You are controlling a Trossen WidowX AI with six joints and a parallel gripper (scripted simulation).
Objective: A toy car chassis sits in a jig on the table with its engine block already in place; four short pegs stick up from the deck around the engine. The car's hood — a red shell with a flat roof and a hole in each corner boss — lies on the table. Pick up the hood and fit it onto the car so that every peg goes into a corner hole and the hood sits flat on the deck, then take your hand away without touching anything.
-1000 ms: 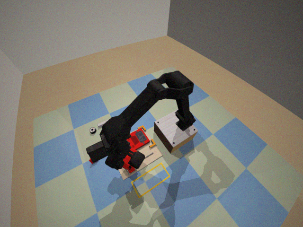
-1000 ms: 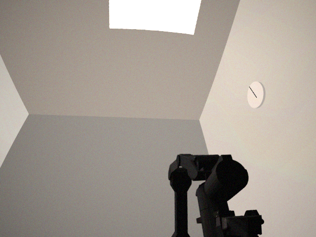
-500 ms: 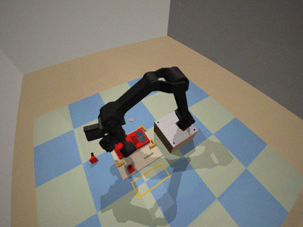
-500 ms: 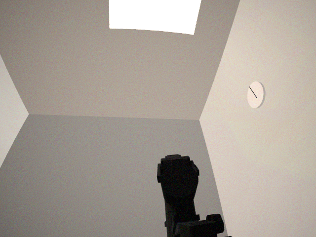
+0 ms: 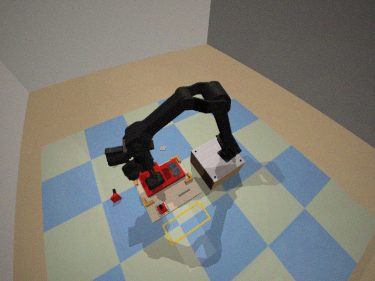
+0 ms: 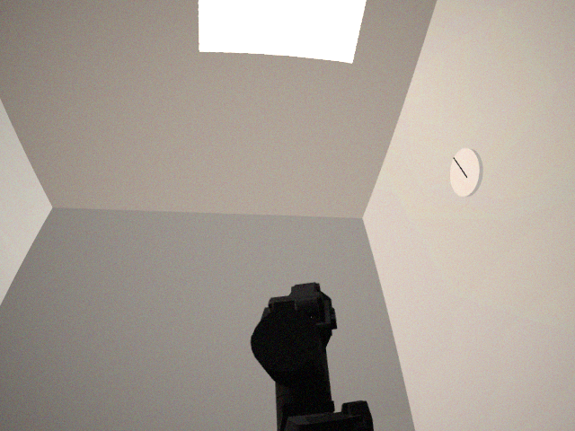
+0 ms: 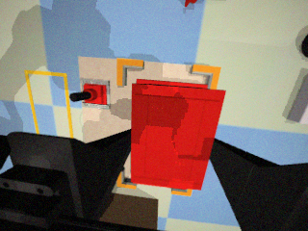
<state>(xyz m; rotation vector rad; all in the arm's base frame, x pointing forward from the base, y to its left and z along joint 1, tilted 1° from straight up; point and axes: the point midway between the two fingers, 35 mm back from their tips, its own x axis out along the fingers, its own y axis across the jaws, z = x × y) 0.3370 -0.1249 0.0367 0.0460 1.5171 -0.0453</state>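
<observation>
My gripper (image 7: 169, 137) (image 5: 143, 176) is shut on the red hood (image 7: 164, 137), one black finger at each long side. The hood is over the red chassis (image 5: 169, 180) (image 7: 168, 83), with its flat roof facing the wrist camera. In the wrist view a thin strip of chassis shows past the hood's far edge. The chassis sits in the jig (image 5: 172, 199) (image 7: 91, 67) between orange corner brackets. In the top view the gripper hides most of the hood. The engine block, pegs and corner holes are hidden, so I cannot tell the remaining gap or the alignment.
A red block with a black knob (image 5: 162, 208) (image 7: 96, 93) sits in a square holder on the jig board. Another red piece (image 5: 115, 198) lies left of the jig, and a small white piece (image 5: 163, 147) behind it. The robot's box base (image 5: 201, 160) stands right. A yellow outline (image 5: 181, 213) marks the mat.
</observation>
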